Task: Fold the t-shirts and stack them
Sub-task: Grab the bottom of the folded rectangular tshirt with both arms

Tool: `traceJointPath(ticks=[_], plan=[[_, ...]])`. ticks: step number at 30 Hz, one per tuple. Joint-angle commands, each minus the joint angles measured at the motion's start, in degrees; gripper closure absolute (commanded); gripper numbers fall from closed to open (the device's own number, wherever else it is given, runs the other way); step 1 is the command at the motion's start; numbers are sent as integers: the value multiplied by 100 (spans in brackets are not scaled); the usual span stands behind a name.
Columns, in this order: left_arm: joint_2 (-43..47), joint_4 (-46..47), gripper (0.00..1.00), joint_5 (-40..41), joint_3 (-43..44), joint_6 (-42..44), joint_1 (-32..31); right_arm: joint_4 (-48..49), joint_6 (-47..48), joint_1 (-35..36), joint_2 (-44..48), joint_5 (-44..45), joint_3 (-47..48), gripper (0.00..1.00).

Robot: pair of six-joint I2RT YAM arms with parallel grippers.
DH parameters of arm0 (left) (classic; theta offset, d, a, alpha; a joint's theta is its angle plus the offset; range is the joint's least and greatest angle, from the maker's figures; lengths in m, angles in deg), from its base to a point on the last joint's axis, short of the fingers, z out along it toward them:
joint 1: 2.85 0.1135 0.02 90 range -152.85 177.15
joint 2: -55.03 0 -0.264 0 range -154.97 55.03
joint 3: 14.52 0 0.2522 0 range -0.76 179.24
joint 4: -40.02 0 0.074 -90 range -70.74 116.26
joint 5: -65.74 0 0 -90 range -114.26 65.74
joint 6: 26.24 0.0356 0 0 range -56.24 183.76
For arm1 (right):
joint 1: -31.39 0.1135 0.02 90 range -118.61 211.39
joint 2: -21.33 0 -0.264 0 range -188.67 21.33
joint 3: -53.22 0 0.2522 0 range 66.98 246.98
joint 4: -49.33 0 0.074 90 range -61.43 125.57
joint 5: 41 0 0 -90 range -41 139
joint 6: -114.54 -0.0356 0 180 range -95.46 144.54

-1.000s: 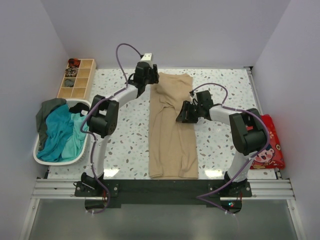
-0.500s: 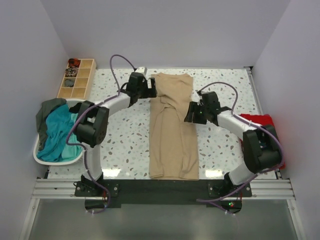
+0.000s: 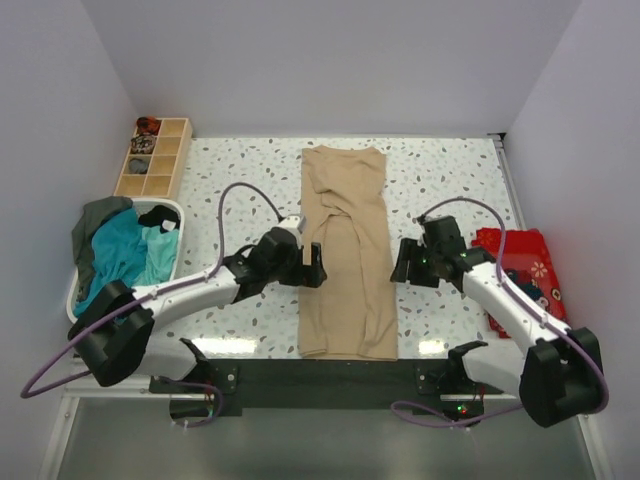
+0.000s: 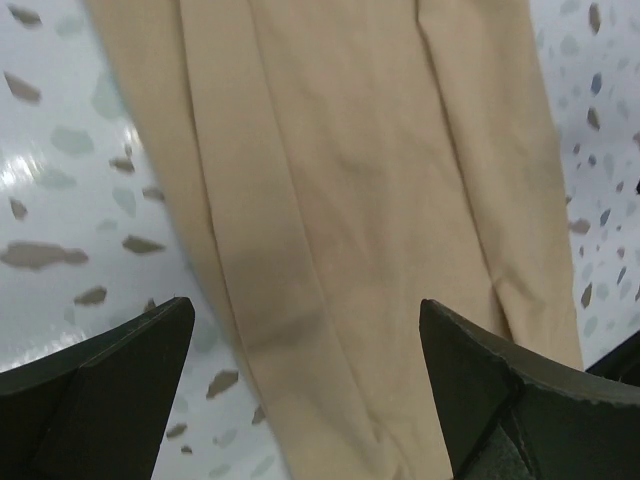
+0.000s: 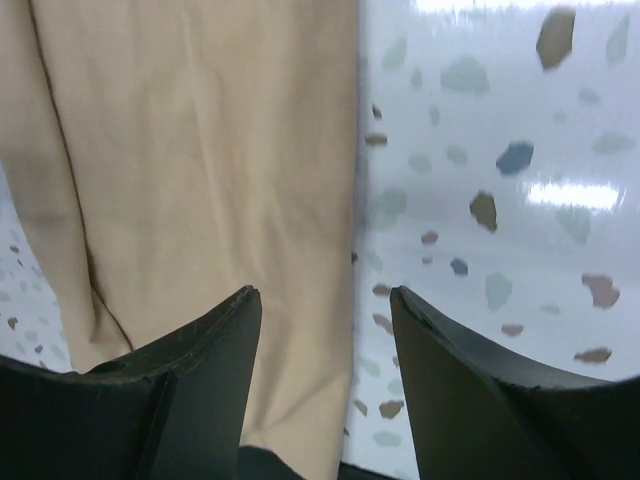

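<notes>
Flanking the beige t-shirt, left pincer gapes wide, right pincer stands half-open, both empty.

The top view is bright and even, lit from overhead and sharp to its corners. Shadows on the bench are faint and soft, with white glare patches along its lower edge. Both wrist views are softer. The left claw and right claw show as dark, blurred wedges at the bottom. Glare streaks the right wrist view's upper right. A dim shadow smudges the sandy-beige t-shirt at the left wrist view's lower centre.
</notes>
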Motion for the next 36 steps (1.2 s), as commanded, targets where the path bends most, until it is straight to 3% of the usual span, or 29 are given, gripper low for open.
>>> traceJointPath(ticks=[1,6,9,12,18,25,31,36], plan=[[713,-839,0,252,-566,-679,-392,-850,-436,59,770,-367,-568,42],[1110,-1374,0,191,-1102,-1267,-970,-1212,-1077,532,1465,-841,-833,45],[1286,-1551,0,226,-1427,-1654,-1454,-1808,-1456,779,2036,-175,-868,42],[1461,-1403,0,218,-1761,-2058,-1876,-1862,-1798,788,2658,-261,-1316,41],[1646,-998,0,130,-2088,-2270,-2150,-2232,-2019,806,3320,-183,-1896,41],[1840,-594,1,-273,-2325,-2296,-2230,-1890,-2080,806,3434,-736,-2398,41],[1989,-348,13,-494,-2633,-2516,-2379,-1363,-2028,797,3189,-1158,-2609,41],[2086,-338,38,-399,-2677,-2656,-2493,-862,-1940,806,2759,-1343,-2653,42]])
